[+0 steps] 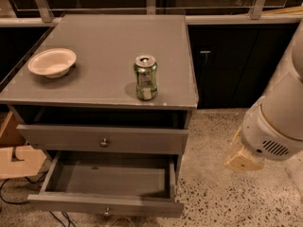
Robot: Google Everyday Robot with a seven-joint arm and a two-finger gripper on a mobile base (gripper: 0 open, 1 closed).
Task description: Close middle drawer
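The middle drawer (pixel 106 205) of the grey cabinet is pulled far out at the bottom of the camera view. Its plain grey inside is empty and its small round knob (pixel 108 212) sits at the centre of the front. My gripper (pixel 242 160) shows as a tan end under the white arm housing (pixel 274 126). It hangs to the right of the cabinet, above the floor, level with the drawers and apart from them.
The drawer above (pixel 104 141) stands slightly out, with a dark gap under the cabinet top (pixel 109 46). On the top stand a green can (pixel 145 78) and a white bowl (pixel 52 62). Dark cupboards (pixel 227 65) line the back right. Cardboard (pixel 19 160) lies at the left.
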